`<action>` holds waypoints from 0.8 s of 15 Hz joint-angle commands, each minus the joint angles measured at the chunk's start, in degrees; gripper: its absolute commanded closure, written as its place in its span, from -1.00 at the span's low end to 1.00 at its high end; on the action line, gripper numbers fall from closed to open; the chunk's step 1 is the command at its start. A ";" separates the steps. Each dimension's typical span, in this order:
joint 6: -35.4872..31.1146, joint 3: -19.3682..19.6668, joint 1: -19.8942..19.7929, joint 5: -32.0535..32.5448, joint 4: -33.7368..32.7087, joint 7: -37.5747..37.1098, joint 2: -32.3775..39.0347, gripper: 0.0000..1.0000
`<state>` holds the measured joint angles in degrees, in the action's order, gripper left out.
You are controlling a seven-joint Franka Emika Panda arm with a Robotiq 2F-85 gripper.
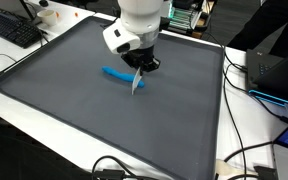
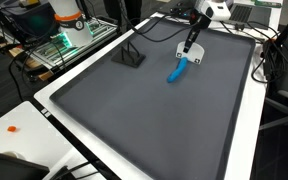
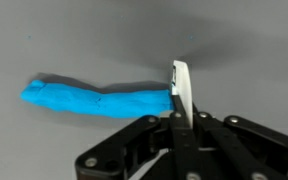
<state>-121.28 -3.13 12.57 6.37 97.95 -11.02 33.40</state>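
Fingers (image 3: pixel 149 135) clamped shut on a thin white blade (image 3: pixel 181 88), upright at one end of a blue clay roll (image 3: pixel 94 100) stretching leftward in the wrist view across the grey worktop (image 1: pixel 54 95).

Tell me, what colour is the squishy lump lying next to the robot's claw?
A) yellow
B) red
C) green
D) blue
D: the lump on the grey mat is bright blue in every view. One end of it lies right by the white tool pinched in the gripper.
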 commanded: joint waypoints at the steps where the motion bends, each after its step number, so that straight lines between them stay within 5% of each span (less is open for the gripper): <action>1: 1.50 -0.61 -0.77 -2.04 2.60 -0.11 -1.93 0.98; 12: 4.43 -0.34 -1.32 -3.31 2.13 0.26 -6.78 0.98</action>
<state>-117.59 -3.17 11.98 3.26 98.29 -11.02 29.34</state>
